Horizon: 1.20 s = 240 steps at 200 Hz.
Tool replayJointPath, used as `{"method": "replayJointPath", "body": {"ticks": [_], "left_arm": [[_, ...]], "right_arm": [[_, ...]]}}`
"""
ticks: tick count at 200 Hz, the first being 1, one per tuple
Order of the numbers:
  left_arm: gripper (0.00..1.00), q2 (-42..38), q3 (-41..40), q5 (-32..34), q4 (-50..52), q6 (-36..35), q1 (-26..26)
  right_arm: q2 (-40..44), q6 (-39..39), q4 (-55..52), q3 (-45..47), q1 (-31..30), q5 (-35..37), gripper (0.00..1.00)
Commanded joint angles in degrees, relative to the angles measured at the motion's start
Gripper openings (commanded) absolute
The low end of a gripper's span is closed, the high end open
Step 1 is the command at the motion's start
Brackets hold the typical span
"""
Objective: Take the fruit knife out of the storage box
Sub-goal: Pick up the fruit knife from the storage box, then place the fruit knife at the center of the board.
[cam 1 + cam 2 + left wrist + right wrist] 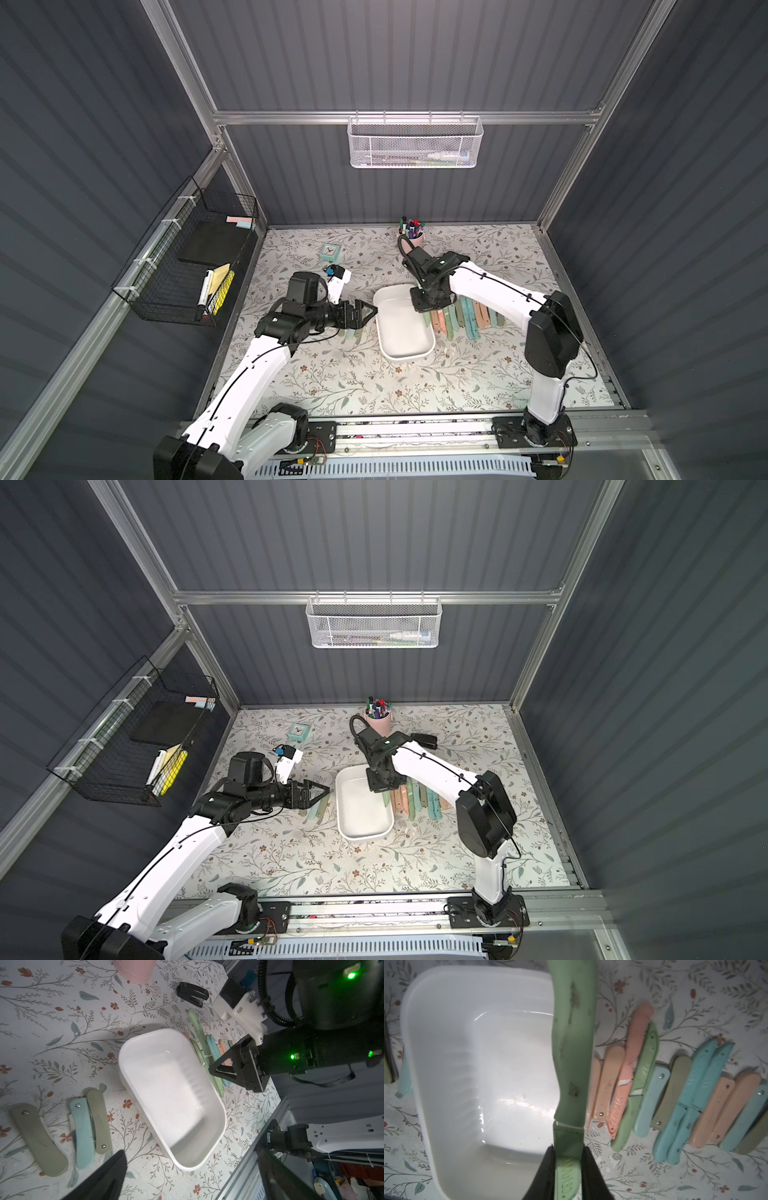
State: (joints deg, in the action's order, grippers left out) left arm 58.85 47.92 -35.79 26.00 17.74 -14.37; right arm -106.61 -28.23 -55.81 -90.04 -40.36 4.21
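The right gripper (568, 1152) is clamped on the sheathed blade end of the green fruit knife (572, 1043), holding it over the storage box (405, 1032) edge nearest the row of knives (685, 1095), probably to lay it there, while the left gripper (368, 313) hangs wide open beside the box.

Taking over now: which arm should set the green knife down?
Right: the right gripper is shut on the green knife by the storage box; the left gripper is open, empty.
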Motion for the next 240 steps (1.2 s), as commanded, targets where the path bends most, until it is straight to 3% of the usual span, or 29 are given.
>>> {"method": "replayJointPath", "body": {"ticks": [1,49,114,145,240], "left_arm": [[0.99,0.7,-1.0,-4.1,-1.7,0.7,-0.2],[0.99,1.0,-1.5,-7.5,-3.6,1.4,-0.9],[0.99,0.7,-1.3,-5.8,-2.7,1.2,-0.9],[0.99,0.4,-1.1,-4.9,-2.1,0.9,-0.9],[0.99,0.6,-1.0,-4.2,-1.5,0.7,-0.9]], "right_arm": [[4.4,0.8,0.0,5.5,5.7,0.2,0.17],[9.2,4.8,2.4,18.1,21.3,1.7,0.17],[4.1,8.5,2.7,20.5,34.4,8.2,0.17],[1.4,9.7,3.1,19.7,37.2,8.3,0.17],[-0.9,10.6,4.1,19.0,37.2,5.5,0.21]]}}
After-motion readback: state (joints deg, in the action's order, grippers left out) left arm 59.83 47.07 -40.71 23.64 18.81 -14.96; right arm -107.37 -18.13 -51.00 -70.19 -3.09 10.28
